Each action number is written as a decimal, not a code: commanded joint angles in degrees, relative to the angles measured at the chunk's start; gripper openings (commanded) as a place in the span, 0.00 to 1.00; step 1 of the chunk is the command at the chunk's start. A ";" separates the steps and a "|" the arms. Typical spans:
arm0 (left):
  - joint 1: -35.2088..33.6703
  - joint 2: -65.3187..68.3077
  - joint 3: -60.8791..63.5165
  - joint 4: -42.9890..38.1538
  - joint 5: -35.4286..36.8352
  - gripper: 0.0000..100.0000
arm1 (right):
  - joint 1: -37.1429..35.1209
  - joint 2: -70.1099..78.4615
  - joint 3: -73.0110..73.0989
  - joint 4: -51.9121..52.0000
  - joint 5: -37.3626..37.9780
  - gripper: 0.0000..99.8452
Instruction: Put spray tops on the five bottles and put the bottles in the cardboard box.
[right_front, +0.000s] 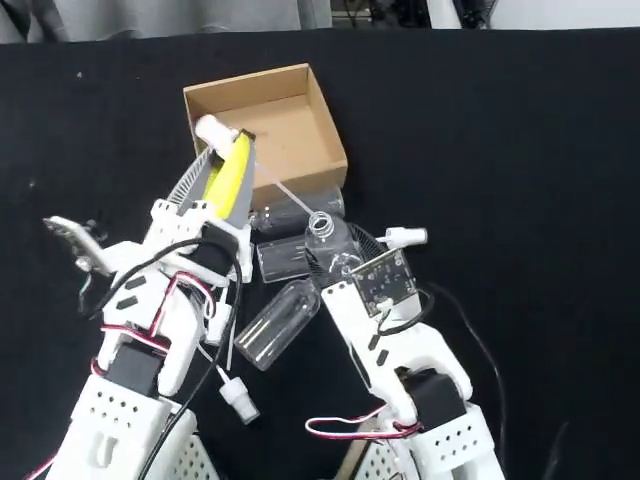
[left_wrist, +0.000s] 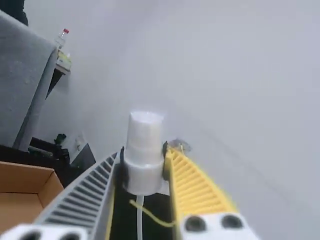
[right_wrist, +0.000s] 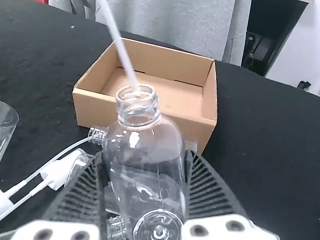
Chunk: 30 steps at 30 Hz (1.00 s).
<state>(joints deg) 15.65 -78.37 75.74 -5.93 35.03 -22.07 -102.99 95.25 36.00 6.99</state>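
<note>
My left gripper is shut on a white spray top, raised over the cardboard box. In the left wrist view the spray top sits between the grey and yellow fingers. Its thin tube slants down, and its end is inside the neck of a clear bottle. My right gripper is shut on that bottle, holding it upright just in front of the box.
Three more clear bottles lie between the arms, one nearest the bases, one beside it, one against the box. Loose spray tops lie right of the held bottle and near the left base.
</note>
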 joint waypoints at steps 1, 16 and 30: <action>3.82 -1.32 0.22 -1.23 -5.36 0.03 | -0.70 -3.12 -0.48 -1.76 0.62 0.01; 10.42 -0.88 1.80 2.46 -9.14 0.03 | -0.62 -3.12 -0.48 -1.85 0.44 0.01; 14.99 -0.88 0.04 10.11 -15.56 0.03 | -0.62 -3.12 -0.75 -1.85 0.18 0.01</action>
<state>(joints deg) 29.71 -78.73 78.90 3.91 19.91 -22.15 -102.99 95.25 36.00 7.16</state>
